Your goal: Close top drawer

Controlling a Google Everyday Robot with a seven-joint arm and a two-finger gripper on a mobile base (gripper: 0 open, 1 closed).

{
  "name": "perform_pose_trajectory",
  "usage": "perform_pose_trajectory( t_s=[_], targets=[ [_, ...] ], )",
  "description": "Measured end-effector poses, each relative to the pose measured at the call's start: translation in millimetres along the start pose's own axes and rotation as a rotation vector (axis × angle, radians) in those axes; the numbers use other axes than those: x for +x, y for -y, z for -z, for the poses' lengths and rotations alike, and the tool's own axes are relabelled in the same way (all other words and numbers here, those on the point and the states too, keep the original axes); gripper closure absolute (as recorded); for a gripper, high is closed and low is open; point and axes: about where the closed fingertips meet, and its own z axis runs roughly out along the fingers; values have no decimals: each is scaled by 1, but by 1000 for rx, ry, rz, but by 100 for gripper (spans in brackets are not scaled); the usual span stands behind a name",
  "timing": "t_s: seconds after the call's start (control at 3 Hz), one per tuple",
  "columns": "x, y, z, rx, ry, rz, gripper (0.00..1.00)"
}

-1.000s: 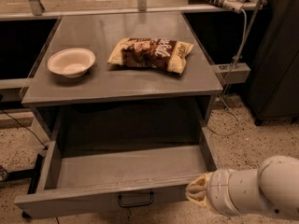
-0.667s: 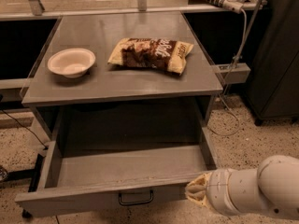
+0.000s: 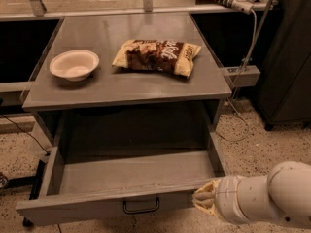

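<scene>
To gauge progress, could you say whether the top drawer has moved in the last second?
No: top drawer lies equally far out beyond the tabletop edge; end effector by its front right end.

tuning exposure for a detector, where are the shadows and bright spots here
Camera view: dim, warm light; the cavity behind the open top drawer is deep in shadow; bowl and chip bag cast soft shadows on the cabinet top; the pale end effector at the drawer's front right corner reads bright.
</scene>
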Motion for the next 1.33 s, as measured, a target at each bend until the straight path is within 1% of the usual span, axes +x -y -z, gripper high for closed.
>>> perform_pose_trajectory(
  t_s=[0.33, 0.67, 1.0, 1.33],
  targets=[
    [0, 0, 0, 0, 0, 0, 12],
    [-1, 9, -6, 4, 6, 4, 0],
    [-8, 39, -21, 37, 9, 30, 18],
    [-17, 80, -36, 73, -11, 75, 42]
  ],
)
